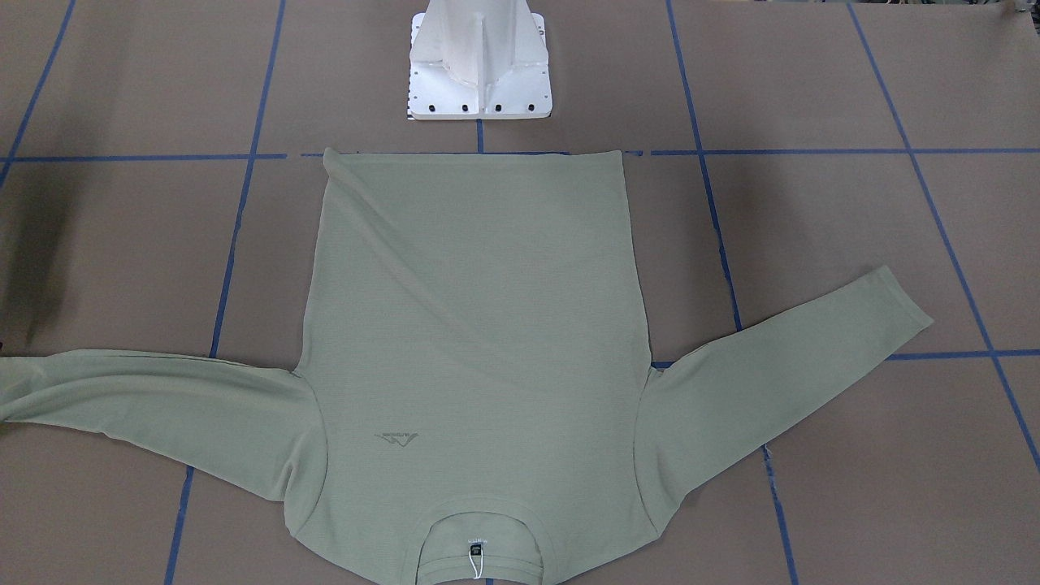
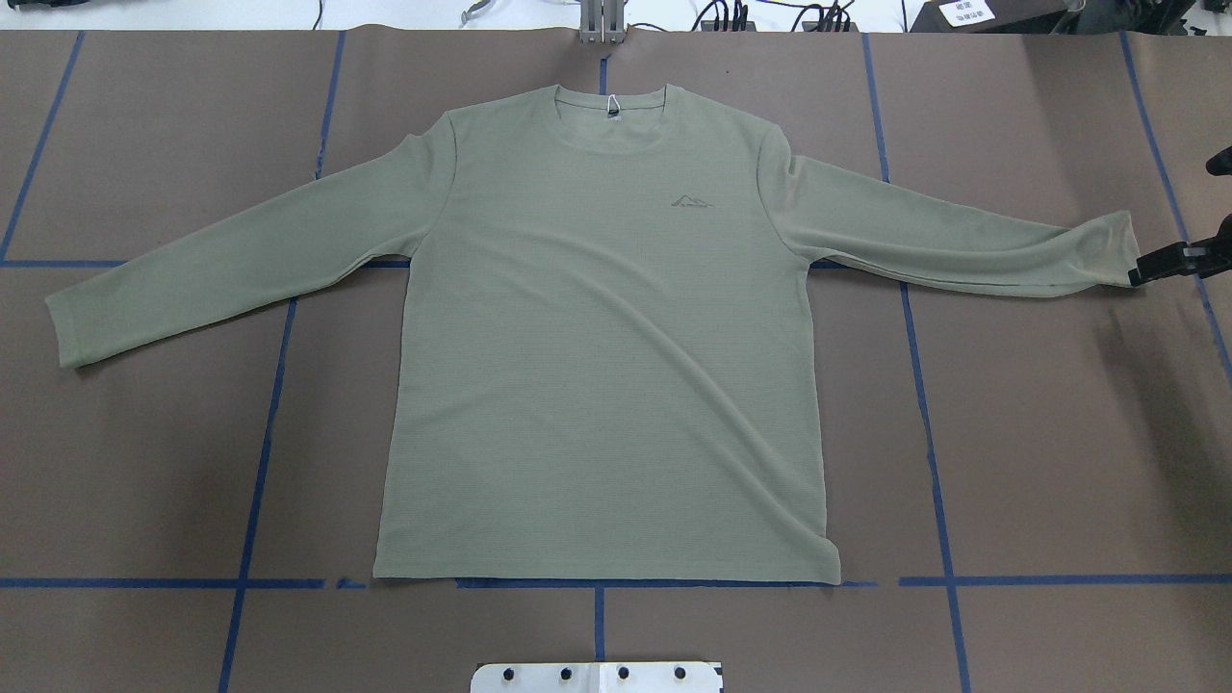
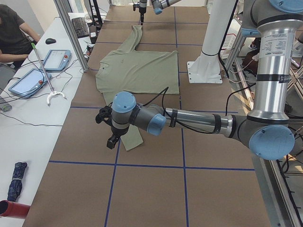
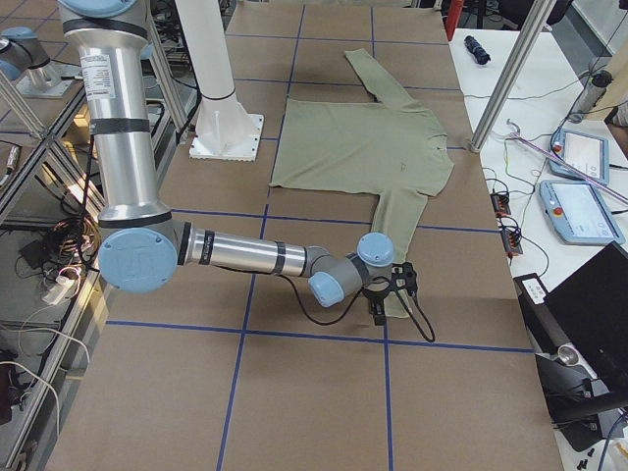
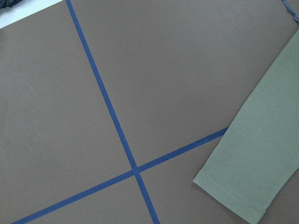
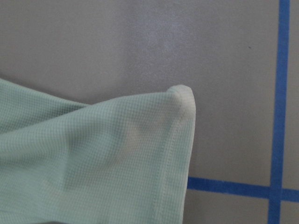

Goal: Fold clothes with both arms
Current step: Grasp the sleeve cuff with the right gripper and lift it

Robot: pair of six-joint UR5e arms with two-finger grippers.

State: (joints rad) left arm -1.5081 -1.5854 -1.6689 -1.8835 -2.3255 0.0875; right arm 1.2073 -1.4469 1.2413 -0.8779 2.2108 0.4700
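My right claw at shirt's 3 o'clock cuff, open; left claw too. Risk: shallow pinch slips, cuff drops, fold bunches.

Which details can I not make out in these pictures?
Left gripper: open or shut; exterior left view alone shows it, small.
Neck label: text too small, front-facing view.

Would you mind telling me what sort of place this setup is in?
Most likely a robotics lab workcell: a jointed robot arm, a paper-covered table gridded with blue tape, and touchscreen pendants on the side bench.
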